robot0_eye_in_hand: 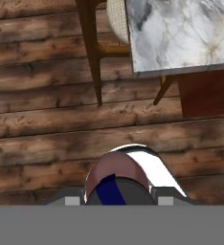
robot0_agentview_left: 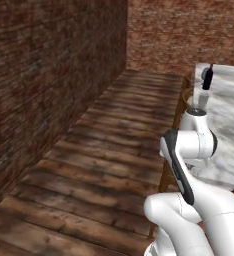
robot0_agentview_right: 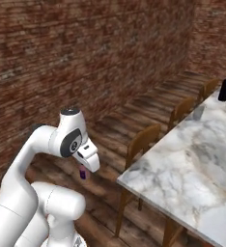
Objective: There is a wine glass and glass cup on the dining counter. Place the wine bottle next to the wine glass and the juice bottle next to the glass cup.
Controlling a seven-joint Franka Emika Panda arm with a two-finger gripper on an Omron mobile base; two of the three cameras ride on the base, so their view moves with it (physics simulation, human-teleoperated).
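Jaws clamped on the juice bottle [robot0_eye_in_hand: 116, 179] — in the hand view its pinkish body with a dark blue label sits at bottom centre, right between the gripper [robot0_eye_in_hand: 116, 198] finger tips. In the right base view a bit of purple hangs under the gripper [robot0_agentview_right: 86, 166], left of centre, over the wood floor [robot0_agentview_right: 148, 111].

Arm looks tucked close to the base with the bottle carried low — my read is a transport pose while the base closes on the table [robot0_agentview_right: 202, 159], not a placing pose.

The wine bottle [robot0_agentview_left: 207, 77] already stands on the table, upper right of the left base view; it also shows at the far right edge of the right base view. A pale translucent shape just below it may be one of the glasses — too blurred to say which.

Table corner and a wooden stool [robot0_eye_in_hand: 97, 48] sit at the top of the hand view, well apart from the held bottle. Judging by that, the juice bottle leg is mid-way: grasped, not yet over the table.
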